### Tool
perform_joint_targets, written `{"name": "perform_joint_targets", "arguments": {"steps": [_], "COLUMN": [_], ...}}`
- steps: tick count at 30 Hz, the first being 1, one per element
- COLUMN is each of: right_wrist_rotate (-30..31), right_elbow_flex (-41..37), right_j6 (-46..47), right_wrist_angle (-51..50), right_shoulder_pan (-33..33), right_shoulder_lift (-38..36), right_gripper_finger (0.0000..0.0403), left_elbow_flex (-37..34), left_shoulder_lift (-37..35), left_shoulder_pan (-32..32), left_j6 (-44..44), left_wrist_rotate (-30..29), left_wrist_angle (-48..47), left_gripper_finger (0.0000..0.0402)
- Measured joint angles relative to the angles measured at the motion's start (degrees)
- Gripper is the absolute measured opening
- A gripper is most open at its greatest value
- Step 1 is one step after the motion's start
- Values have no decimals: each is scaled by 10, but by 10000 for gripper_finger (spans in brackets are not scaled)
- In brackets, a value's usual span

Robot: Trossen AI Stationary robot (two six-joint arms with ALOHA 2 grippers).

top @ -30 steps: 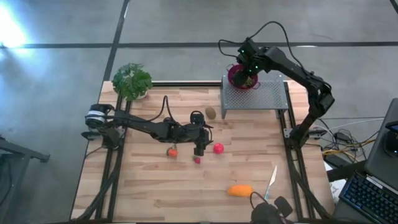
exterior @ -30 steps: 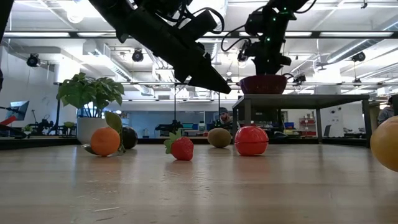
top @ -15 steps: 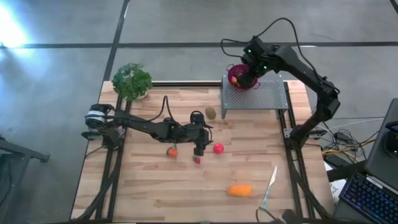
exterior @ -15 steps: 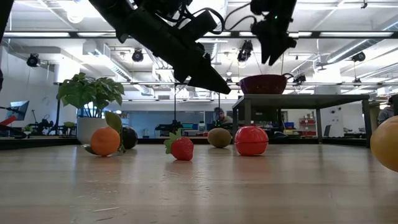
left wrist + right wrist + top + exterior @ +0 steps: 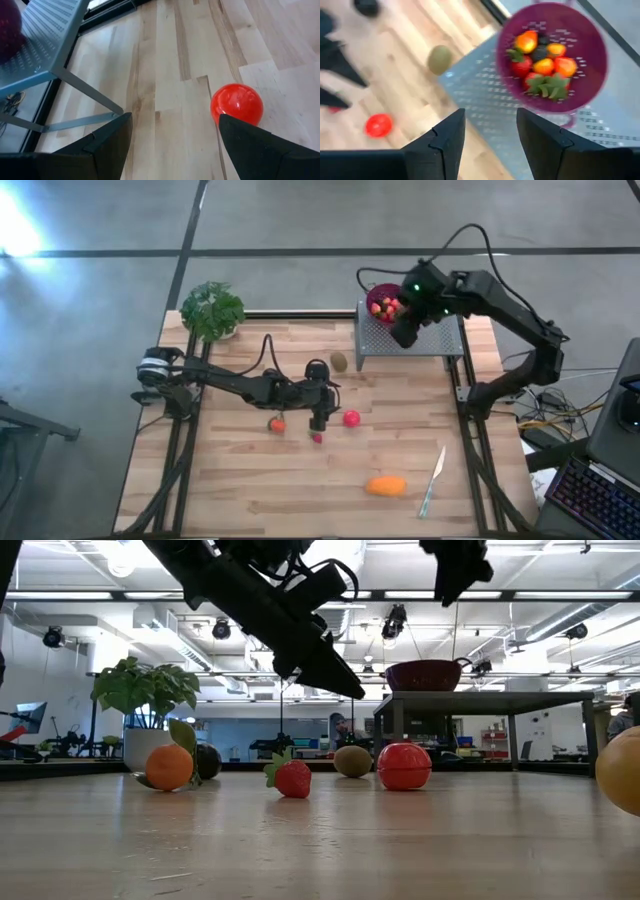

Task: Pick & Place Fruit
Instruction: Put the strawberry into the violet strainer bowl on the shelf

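A purple colander (image 5: 383,302) holding several fruit (image 5: 542,65) stands on a grey perforated stand (image 5: 432,335) at the far right. My right gripper (image 5: 405,335) hovers open above the stand, beside the colander on its near side, with nothing between its fingers (image 5: 445,142). My left gripper (image 5: 318,420) hangs open above mid-table, clear of the wood in the low view (image 5: 345,685). A red ball (image 5: 236,104) lies just to its right and a strawberry (image 5: 317,437) just near of it. A small orange (image 5: 277,423), kiwi (image 5: 340,361) and dark plum (image 5: 317,368) rest on the table.
An oblong orange piece (image 5: 386,485) and a pale knife (image 5: 433,478) lie near the front right. A green potted plant (image 5: 212,310) stands at the far left corner. Black rails run along the table's left and right sides.
My right gripper has risen out of the colander and swung toward the table's near edge and right, over the grey stand. The fruit in the colander now shows uncovered.
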Motion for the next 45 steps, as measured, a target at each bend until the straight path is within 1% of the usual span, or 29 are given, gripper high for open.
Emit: {"name": "perform_joint_targets", "arguments": {"steps": [5,11,14,17,21,23,29,32,37,45], "right_wrist_rotate": [7,51,85,111,114,114,114,113,113,113], "right_elbow_flex": [-22,-81,-118,-156,-209,-235,-300,-323,-356,-411], "right_j6": [30,70,92,114,117,117,117,113,108,57], "right_wrist_angle": [1,3,7,10,31,40,60,70,101,216], "right_shoulder_pan": [64,140,169,190,203,204,204,204,204,207], "right_shoulder_lift": [-33,-84,-111,-136,-168,-185,-227,-246,-292,-384], "right_gripper_finger": [161,139,123,108,89,80,57,49,38,36], "left_elbow_flex": [0,0,0,0,0,0,0,-1,-11,-25], "left_shoulder_lift": [0,-7,-21,-37,-59,-65,-63,-59,-59,-24], "left_shoulder_pan": [-1,-8,-17,-26,-34,-37,-39,-39,-42,-56], "left_j6": [-4,-6,-8,-12,-27,-37,-77,-90,-94,-94], "left_wrist_rotate": [0,0,3,19,99,127,171,187,198,204], "left_wrist_angle": [-14,-47,-74,-107,-144,-156,-220,-242,-236,-201], "left_gripper_finger": [300,300,300,300,300,300,300,300,300,300]}}
